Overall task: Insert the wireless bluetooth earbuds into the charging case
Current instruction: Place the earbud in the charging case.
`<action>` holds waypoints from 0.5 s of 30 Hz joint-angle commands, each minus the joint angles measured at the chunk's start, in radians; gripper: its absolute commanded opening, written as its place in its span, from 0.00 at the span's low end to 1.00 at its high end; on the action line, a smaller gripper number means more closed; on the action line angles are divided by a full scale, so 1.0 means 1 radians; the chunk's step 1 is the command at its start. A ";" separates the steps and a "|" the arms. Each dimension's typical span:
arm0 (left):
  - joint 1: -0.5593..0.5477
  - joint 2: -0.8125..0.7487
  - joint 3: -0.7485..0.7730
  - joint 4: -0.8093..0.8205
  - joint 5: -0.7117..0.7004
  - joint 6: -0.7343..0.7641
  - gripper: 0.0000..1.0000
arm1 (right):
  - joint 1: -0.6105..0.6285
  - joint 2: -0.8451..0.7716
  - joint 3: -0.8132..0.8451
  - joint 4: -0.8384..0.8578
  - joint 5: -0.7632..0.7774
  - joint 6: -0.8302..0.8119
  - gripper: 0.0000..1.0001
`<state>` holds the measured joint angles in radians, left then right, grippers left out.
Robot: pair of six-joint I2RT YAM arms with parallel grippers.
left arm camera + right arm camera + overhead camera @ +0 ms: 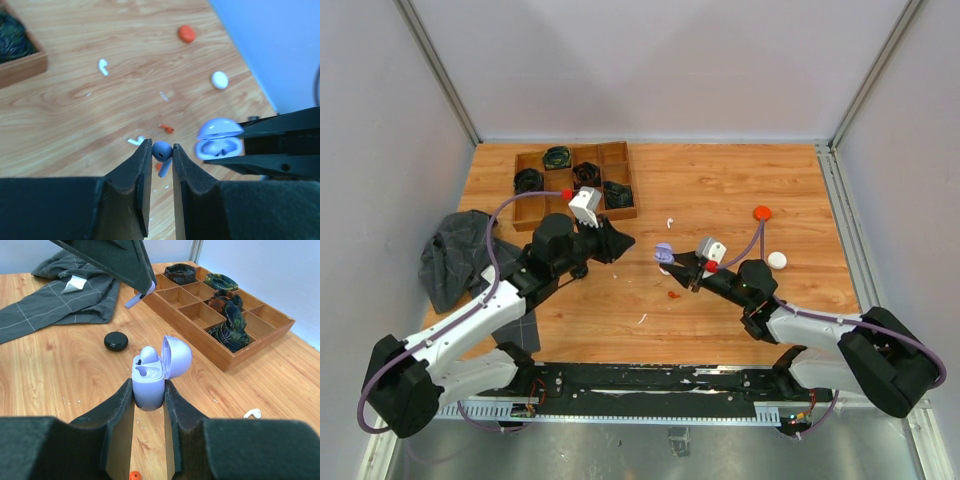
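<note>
Wood-grain table (740,180), pale walls around it; your left gripper (161,146) is pinching the lavender earbud (161,151) by its head, stem pointing down; your right gripper (148,386) is clamped on the charging case (148,372), lid flipped open; the held earbud hangs just left of the case, not touching; the orange-red earbud (673,295) lies on the wood just near of the case; a white earbud (670,220) lies beyond it.

The left gripper (162,146) is partly hiding the lavender earbud (161,151); the right gripper (148,387) is covering the lower charging case (149,375).
</note>
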<state>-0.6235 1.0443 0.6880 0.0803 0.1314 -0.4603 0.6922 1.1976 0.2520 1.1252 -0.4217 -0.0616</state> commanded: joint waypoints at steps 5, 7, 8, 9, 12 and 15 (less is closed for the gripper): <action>-0.072 -0.076 -0.062 0.226 0.009 -0.048 0.17 | 0.054 0.013 0.045 0.087 0.089 -0.013 0.01; -0.096 -0.080 -0.072 0.261 0.000 -0.055 0.17 | 0.064 0.018 0.049 0.105 0.105 -0.008 0.01; -0.107 -0.081 -0.078 0.279 -0.003 -0.058 0.17 | 0.069 0.021 0.051 0.111 0.112 -0.007 0.01; -0.117 -0.081 -0.083 0.297 -0.009 -0.059 0.17 | 0.076 0.023 0.055 0.115 0.117 -0.007 0.01; -0.146 -0.081 -0.092 0.341 -0.036 -0.059 0.17 | 0.091 0.028 0.063 0.128 0.128 -0.007 0.01; -0.173 -0.082 -0.101 0.373 -0.064 -0.045 0.17 | 0.099 0.030 0.066 0.141 0.136 0.000 0.01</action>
<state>-0.7643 0.9787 0.6037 0.3439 0.1135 -0.5133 0.7700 1.2236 0.2855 1.1866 -0.3199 -0.0612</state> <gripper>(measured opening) 0.232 0.254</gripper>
